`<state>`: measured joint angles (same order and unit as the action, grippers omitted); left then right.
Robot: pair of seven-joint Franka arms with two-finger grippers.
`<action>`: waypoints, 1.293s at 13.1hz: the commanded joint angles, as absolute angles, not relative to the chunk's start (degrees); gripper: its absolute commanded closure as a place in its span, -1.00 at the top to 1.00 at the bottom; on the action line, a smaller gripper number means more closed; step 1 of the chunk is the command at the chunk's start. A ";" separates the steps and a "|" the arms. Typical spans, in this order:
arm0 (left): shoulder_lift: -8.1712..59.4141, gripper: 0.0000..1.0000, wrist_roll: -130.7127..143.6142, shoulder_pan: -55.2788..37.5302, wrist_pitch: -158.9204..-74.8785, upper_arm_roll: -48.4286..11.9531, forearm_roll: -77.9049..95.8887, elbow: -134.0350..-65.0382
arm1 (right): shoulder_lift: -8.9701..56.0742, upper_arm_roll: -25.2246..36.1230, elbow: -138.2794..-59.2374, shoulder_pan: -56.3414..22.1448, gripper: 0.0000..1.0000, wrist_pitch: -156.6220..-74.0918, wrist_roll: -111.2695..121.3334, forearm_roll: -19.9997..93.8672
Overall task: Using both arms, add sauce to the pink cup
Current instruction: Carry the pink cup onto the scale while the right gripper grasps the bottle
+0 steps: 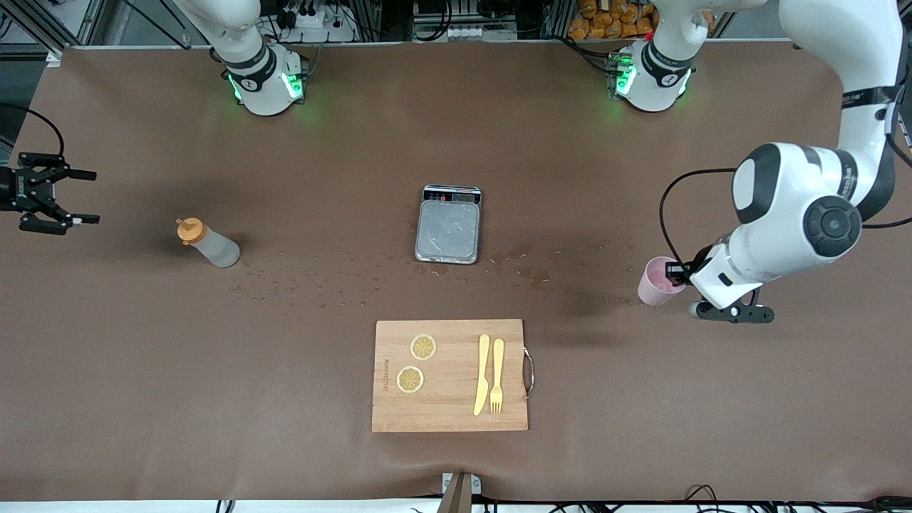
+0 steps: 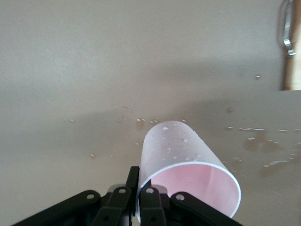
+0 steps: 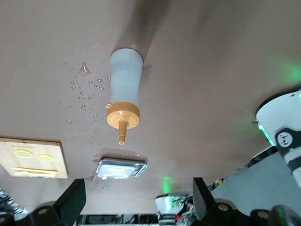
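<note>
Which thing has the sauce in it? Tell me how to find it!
Start at the grey scale in the middle of the table, then look toward the right arm's end. The sauce bottle stands alone there, ahead of the open right gripper. It is whitish and see-through, the only thing with an orange nozzle cap.

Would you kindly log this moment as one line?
left gripper: shut on pink cup | right gripper: open, apart from sauce bottle | scale: bare

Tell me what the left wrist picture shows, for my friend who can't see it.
The left pincer grips the rim of the pink cup, one finger inside and one outside. The brown table around it is speckled with droplets.
</note>
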<state>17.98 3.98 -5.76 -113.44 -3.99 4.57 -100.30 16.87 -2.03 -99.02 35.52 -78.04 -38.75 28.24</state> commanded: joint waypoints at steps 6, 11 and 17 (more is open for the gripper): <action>15.21 -1.00 16.16 -5.63 -105.12 -10.01 8.43 -95.27 | 26.00 -2.99 -100.72 42.53 1.00 -77.08 -38.76 36.91; 15.99 -1.00 25.56 -6.33 -105.12 -17.65 8.70 -95.19 | 32.07 -2.99 -101.51 44.30 1.00 -77.52 -38.58 43.23; 21.79 -1.00 38.12 -11.76 -105.38 -22.68 8.61 -90.53 | 38.49 -2.99 -101.34 43.95 1.00 -79.89 -36.04 46.84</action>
